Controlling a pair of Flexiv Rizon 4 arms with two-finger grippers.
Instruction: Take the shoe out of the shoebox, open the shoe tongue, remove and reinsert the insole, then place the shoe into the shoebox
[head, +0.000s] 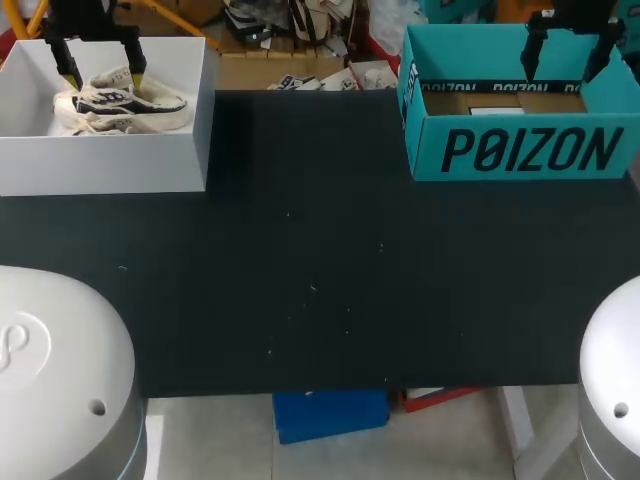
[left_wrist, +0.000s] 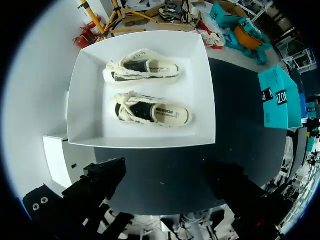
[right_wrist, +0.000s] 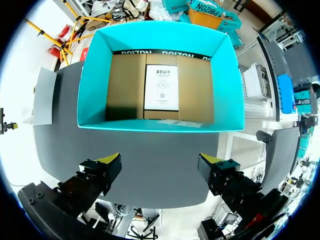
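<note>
So, the shoe to pick up is the near shoe (left_wrist: 152, 111). It lies in the white box (left_wrist: 150, 141), straight ahead of the left end effector (left_wrist: 167, 182) and below it. A second shoe (left_wrist: 142, 70) lies just past the first one, farther from the fingers. The two shoes are side by side and not touching.

The left end effector hangs over the box with its fingers wide apart, holding nothing. The near shoe's long side runs the same way as the line from one finger to the other. I think the fingers would close on toe and heel, so the wrist may need to turn to pinch the thin way.

The right end effector (right_wrist: 160, 162) is well apart from the shoes. It hangs over the teal box (right_wrist: 95, 75) across the dark tabletop (head: 320, 260). Its fingers are wide apart too and hold nothing. That box has only a paper card (right_wrist: 161, 87) inside. The left arm is much nearer the shoe, so I think it should do the picking.
</note>
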